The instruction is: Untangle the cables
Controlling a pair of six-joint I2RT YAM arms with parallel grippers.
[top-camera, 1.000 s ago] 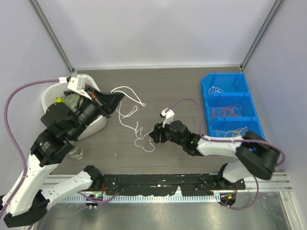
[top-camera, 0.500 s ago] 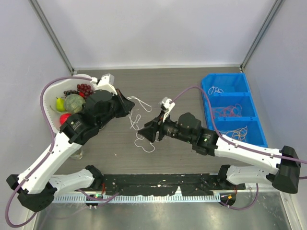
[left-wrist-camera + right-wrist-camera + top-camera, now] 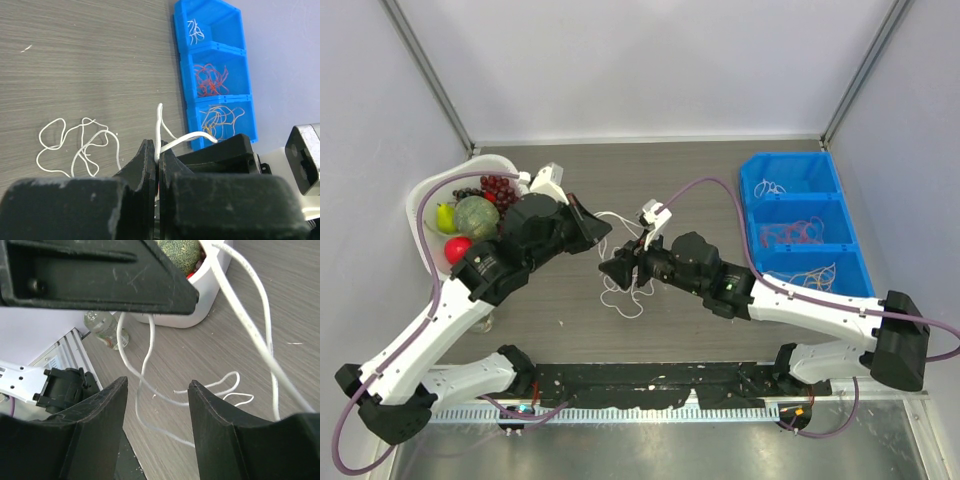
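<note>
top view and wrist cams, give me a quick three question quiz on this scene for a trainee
1. True or false: the left tool is shut on the white cable.
2. Which compartment of the blue bin holds the red cables? A farthest from the arms, B middle, C nearest the arms.
3. Fill in: the right tool stands ___ (open or shut).
Key: 1 true; 2 B; 3 open.
</note>
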